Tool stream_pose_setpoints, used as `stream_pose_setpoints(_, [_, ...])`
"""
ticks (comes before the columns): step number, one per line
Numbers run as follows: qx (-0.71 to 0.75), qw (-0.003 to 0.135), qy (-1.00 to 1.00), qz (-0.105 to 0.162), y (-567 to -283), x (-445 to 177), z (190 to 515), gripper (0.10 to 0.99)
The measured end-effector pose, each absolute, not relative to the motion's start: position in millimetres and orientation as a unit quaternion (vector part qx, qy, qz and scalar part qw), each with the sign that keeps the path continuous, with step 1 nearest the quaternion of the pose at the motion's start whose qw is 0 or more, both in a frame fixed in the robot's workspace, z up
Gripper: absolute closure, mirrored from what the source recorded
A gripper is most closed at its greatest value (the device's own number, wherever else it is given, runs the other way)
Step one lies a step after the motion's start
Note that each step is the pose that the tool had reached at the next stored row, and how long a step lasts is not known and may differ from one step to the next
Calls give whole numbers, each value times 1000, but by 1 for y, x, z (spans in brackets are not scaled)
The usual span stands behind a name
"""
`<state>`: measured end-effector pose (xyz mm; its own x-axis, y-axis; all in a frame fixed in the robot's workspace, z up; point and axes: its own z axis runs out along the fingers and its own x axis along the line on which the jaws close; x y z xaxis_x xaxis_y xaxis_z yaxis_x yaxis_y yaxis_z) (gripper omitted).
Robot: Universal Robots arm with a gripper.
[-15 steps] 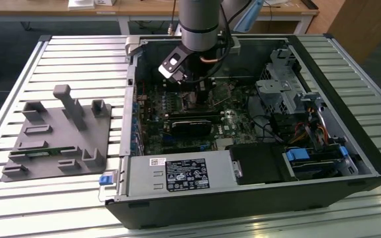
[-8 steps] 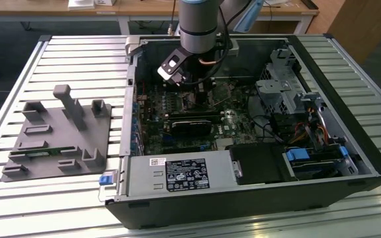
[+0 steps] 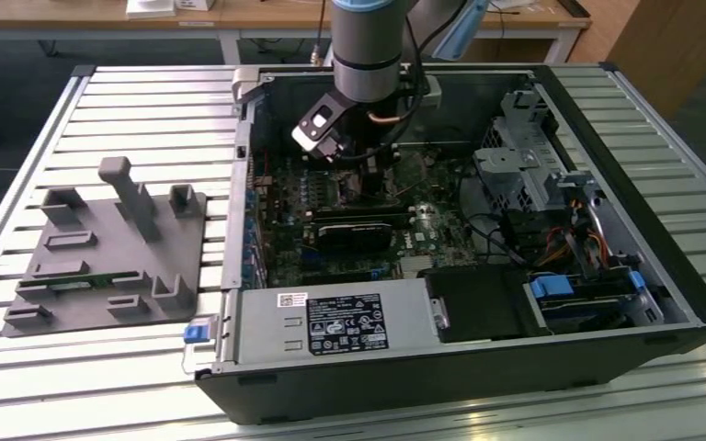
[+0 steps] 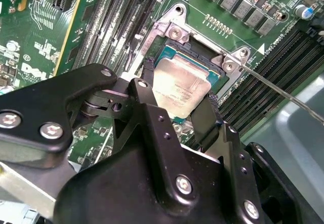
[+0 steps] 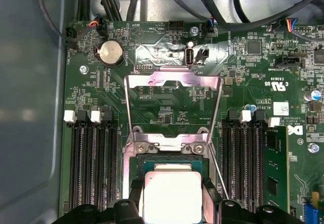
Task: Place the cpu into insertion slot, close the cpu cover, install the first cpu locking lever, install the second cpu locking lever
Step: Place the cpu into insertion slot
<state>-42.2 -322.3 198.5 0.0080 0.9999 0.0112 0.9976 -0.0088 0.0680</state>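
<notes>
Cpu (image 4: 179,85) pinched in my gripper (image 4: 179,95), right at the socket

Both black fingers (image 4: 148,75) gripped the chip's sides over the insertion slot (image 5: 167,161); couldn't tell if it was seated. The cpu cover (image 5: 172,80) stood flipped open just beyond it, on a green motherboard (image 5: 167,115) with white print.

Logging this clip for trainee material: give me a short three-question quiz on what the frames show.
1. True or false: the cpu cover lies shut over the insertion slot.
2. What does the gripper hold? A the cpu; B a screwdriver; C a fan.
3. In the exterior view, on which side of the computer case lies the grey fixture plate?
Key: 1 false, it stands open; 2 A; 3 the exterior view's left.
</notes>
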Motion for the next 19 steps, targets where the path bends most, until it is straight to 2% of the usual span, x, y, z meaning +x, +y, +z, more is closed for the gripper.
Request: stream_pose_setpoints(19, [705, 18, 708, 26, -320, -41, 191, 545])
